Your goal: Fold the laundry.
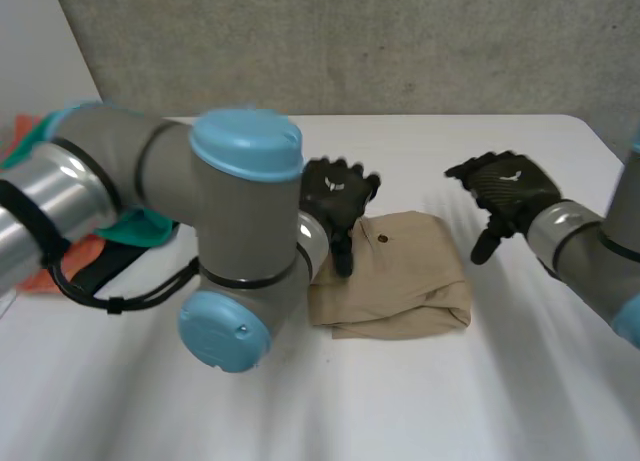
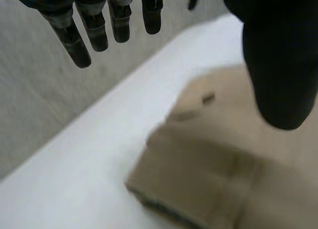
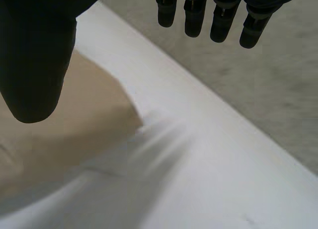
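Nearest us, the left arm (image 1: 235,271) bends across the tabletop (image 1: 400,401) and covers the far-left corner of the tan garment (image 1: 405,276). The garment is folded into a compact rectangle and lies flat, mid-tabletop, between the two hands.

The left hand (image 1: 335,193) sits over the garment's far-left corner. In the left wrist view, its fingers (image 2: 68,38) are straight and spread, out past the cloth's edge over bare tabletop. The thumb hangs above the tan fabric (image 2: 213,164). We see nothing pinched. In the head view one digit points down at the cloth, but we can't tell whether it touches.

The right hand (image 1: 510,193) hovers just off the garment's far-right corner, clear of it. In the right wrist view, its fingers (image 3: 193,18) are apart and relaxed, beyond the cloth. The thumb is over the garment's corner (image 3: 84,119), with no grip.

Far left, a pile of orange and teal clothes (image 1: 140,231) lies behind the left arm. A grey wall (image 1: 400,41) stands past the tabletop's far edge.
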You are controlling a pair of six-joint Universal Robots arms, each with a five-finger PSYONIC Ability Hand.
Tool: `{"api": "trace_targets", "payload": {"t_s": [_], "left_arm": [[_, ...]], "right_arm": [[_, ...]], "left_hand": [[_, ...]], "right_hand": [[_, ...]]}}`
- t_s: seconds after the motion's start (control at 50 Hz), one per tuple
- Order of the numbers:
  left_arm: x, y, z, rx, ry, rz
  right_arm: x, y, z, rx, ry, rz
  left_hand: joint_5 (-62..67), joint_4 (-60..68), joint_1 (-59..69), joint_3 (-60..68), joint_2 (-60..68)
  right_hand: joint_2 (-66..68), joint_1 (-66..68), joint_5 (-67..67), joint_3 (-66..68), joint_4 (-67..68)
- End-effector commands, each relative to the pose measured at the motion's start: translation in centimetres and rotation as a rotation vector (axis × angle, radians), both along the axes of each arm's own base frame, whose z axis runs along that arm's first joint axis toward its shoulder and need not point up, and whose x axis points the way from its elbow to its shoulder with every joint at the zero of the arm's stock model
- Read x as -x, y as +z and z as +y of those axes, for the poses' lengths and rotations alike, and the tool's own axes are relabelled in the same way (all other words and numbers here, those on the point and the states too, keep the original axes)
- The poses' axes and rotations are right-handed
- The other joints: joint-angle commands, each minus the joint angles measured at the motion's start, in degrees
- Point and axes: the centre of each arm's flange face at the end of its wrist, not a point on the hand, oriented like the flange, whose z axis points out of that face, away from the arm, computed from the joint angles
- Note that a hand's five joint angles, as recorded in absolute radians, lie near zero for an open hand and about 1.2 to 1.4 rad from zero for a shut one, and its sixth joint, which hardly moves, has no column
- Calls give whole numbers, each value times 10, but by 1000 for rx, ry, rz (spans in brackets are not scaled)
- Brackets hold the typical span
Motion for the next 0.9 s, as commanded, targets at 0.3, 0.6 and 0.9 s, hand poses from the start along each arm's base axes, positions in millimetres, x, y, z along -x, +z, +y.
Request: {"api": "trace_targets", "payload": {"t_s": [0.3, 0.6, 0.9], "left_arm": [[12, 42, 16, -74, -434, 255], [14, 41, 19, -75, -440, 258], [10, 59, 21, -33, -433, 280]], "right_arm": [[20, -63, 45, -348, -68, -315], [-4, -92, 2, -257, -68, -317], [86, -57, -149, 54, -358, -358]], "left_hand": [[-26, -16, 10, -4, -11], [-24, -14, 11, -2, -9], [-24, -14, 11, -2, -9]], "right_hand": [[-10, -12, -24, -19, -18], [690, 688, 676, 681, 682], [690, 688, 676, 681, 682]]}}
